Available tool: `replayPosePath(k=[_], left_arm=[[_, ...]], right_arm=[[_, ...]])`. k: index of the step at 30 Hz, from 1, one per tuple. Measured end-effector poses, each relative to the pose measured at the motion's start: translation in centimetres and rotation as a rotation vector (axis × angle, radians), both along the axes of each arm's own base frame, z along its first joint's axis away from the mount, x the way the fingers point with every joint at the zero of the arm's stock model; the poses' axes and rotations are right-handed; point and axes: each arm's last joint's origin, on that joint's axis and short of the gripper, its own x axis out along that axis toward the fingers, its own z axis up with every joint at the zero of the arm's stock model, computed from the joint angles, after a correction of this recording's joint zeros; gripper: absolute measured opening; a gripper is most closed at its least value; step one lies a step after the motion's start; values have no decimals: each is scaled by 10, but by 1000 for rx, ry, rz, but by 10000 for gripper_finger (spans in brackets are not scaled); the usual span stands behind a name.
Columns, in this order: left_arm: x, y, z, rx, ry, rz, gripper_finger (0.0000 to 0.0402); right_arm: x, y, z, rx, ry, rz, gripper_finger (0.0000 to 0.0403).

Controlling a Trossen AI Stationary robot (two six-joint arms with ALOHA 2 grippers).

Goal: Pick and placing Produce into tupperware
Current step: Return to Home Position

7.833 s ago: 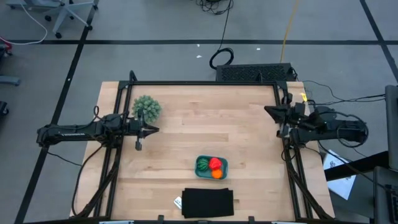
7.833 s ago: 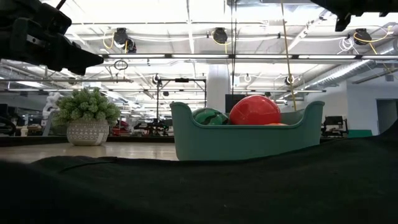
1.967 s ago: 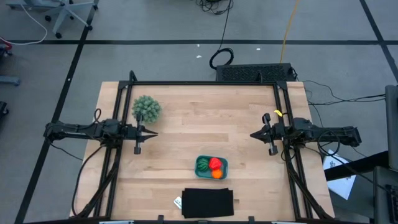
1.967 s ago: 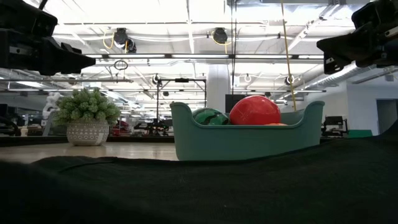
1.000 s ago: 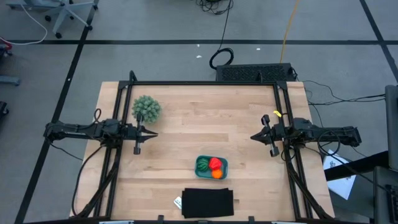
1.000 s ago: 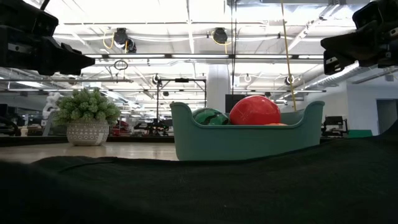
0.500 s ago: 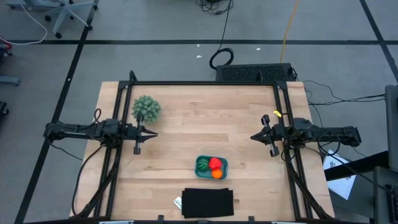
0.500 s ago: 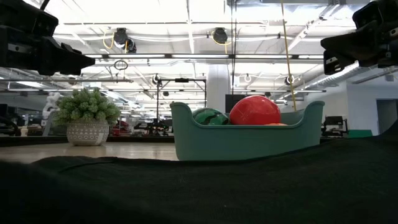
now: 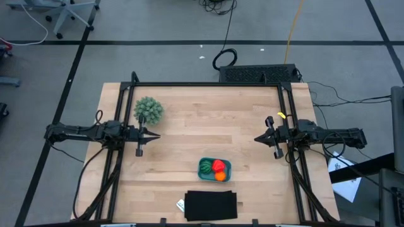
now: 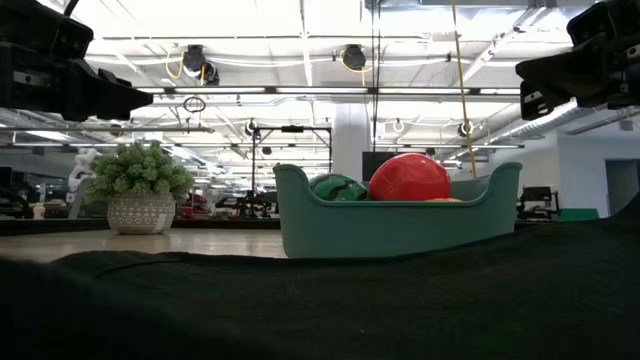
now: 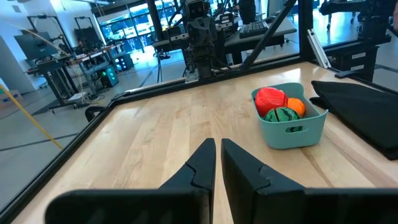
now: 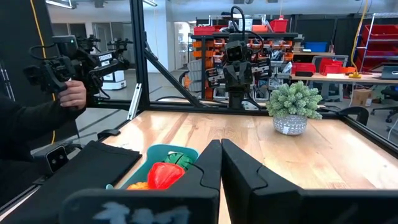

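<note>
Light falls evenly from overhead onto the bench (image 9: 208, 120), bright and flat, and what stands on it casts only short, soft shadows. From table height the ceiling lamps (image 10: 300, 20) blaze white behind everything. Against them my left pincer (image 10: 150, 99) and right pincer (image 10: 528, 95) read as black silhouettes, and the black mat (image 10: 320, 300) fills the foreground as a dark mass. At my left wrist the wood gleams pale, while my fingers (image 11: 202, 165) are nearly featureless dark.

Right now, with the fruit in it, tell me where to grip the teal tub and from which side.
Take the teal tub by one raised short end wall, straight down from above, one finger outside, one just inside. Those ends stand taller than the long sides, and the fruit probably blocks a grip across the middle.
</note>
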Motion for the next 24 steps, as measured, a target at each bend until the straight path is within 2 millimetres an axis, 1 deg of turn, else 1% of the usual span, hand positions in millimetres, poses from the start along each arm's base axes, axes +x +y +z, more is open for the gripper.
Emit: replayPosePath(k=[14, 24], left_arm=[[0, 0, 0, -15, 0, 8, 31], [0, 0, 0, -5, 0, 7, 31]], right_arm=[[0, 0, -1, -9, 7, -1, 0], [0, 0, 2, 52, -16, 3, 0]])
